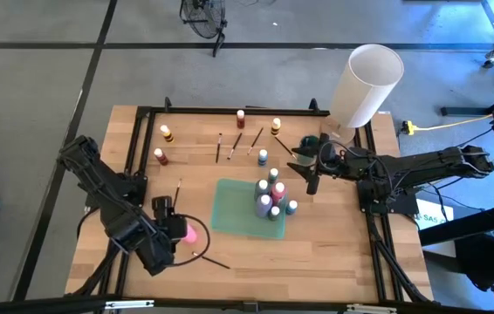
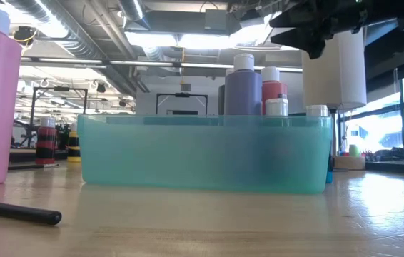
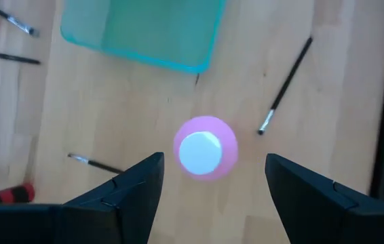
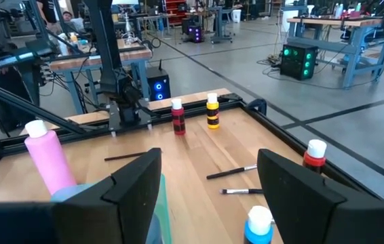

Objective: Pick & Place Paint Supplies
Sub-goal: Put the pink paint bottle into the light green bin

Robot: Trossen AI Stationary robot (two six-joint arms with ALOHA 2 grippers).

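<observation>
A pink paint bottle [image 3: 205,150] with a white cap stands upright on the wooden table, near the front left; it also shows in the high view [image 1: 191,234]. My left gripper [image 3: 212,181] is open above it, one finger on either side, touching nothing. A green tray [image 1: 234,209] in the middle holds several bottles [image 1: 269,196] at its right end. My right gripper [image 1: 312,173] is open and empty, above the table just past the tray's far right corner. More bottles [image 1: 241,118] and thin brushes [image 1: 236,144] lie on the far half.
A large white cylinder [image 1: 365,87] stands at the far right corner. A brush [image 1: 212,259] lies near the pink bottle at the front, another [image 1: 177,192] left of the tray. A blue bottle [image 1: 263,157] stands behind the tray. A black frame [image 1: 142,113] rims the table.
</observation>
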